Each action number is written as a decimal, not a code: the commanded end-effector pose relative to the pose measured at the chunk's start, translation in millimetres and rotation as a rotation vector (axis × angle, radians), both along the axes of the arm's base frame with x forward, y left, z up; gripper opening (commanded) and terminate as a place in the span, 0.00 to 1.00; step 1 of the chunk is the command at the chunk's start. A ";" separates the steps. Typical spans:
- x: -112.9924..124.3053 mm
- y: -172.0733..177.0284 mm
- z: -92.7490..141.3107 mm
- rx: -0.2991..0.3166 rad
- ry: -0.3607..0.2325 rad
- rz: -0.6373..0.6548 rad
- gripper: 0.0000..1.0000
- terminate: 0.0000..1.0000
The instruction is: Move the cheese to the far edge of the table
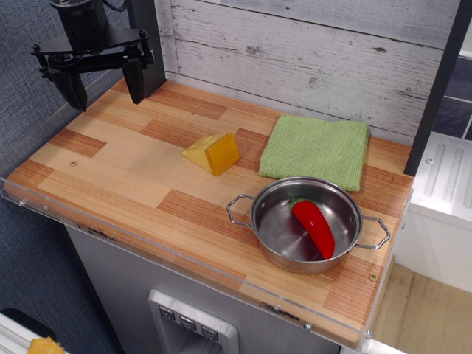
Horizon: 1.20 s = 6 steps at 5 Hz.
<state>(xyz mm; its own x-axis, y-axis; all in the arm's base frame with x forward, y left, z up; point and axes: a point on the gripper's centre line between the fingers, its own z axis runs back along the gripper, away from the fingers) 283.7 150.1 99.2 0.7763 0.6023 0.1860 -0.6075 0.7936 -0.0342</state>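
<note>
The cheese (213, 152) is a small wedge with a pale yellow top and an orange face. It lies near the middle of the wooden table (125, 177), just left of the green cloth. My gripper (104, 88) hangs open and empty above the table's far left corner, well to the left of and behind the cheese. Its two black fingers (133, 81) point down and stand wide apart.
A green cloth (316, 150) lies at the back right. A steel pot (306, 223) with two handles stands at the front right and holds a red pepper (313, 227). A whitewashed plank wall (310, 51) runs behind the table. A clear plastic rim (147, 247) edges the front.
</note>
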 end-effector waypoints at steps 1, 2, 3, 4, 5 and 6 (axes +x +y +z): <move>0.0 0.0 0.0 0.000 0.000 0.000 1.00 0.00; 11.3 -23.0 3.8 0.014 0.002 0.119 1.00 0.00; 26.3 -46.3 3.2 -0.038 0.037 0.257 1.00 0.00; 37.7 -66.5 -4.2 -0.148 0.041 0.505 1.00 0.00; 47.2 -78.8 -6.4 -0.150 0.004 0.704 1.00 0.00; 54.8 -86.8 -10.2 -0.170 -0.025 0.763 1.00 0.00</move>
<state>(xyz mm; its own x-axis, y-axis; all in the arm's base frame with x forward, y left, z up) 327.6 57.5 73.5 0.1321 0.9906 0.0350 -0.9860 0.1349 -0.0981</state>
